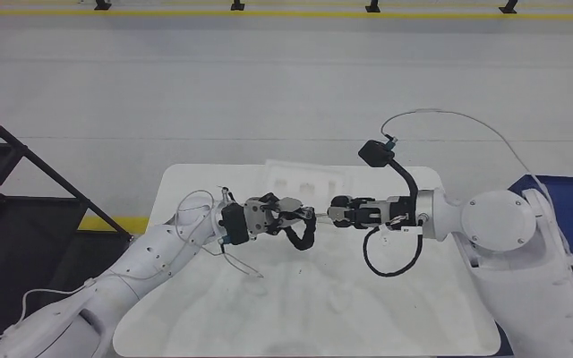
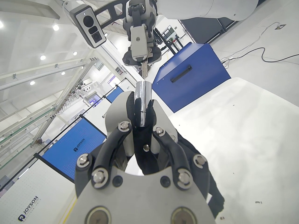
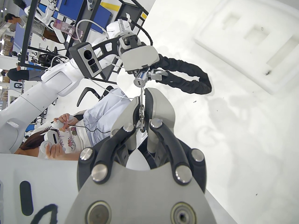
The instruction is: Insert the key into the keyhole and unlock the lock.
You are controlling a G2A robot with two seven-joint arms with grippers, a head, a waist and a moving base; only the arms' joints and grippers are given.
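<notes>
My left gripper (image 2: 142, 104) is shut on the lock (image 2: 142, 99), a shiny metal cylinder with a black fabric-covered cable loop (image 3: 189, 78) hanging from it. The lock (image 1: 300, 217) is held above the table's middle, its keyhole face (image 3: 139, 82) turned toward the right arm. My right gripper (image 3: 140, 99) is shut on the key (image 3: 141, 108), a thin metal key with a ring. The key (image 2: 144, 71) points at the cylinder's end with its tip just short of it. In the top view the right gripper (image 1: 329, 215) faces the left gripper (image 1: 288, 215) closely.
A white foam tray (image 3: 245, 36) with rectangular recesses lies on the white table (image 1: 313, 304) behind the grippers. A blue cabinet (image 2: 191, 71) stands past the table's edge. A black frame (image 1: 36, 170) stands at the left.
</notes>
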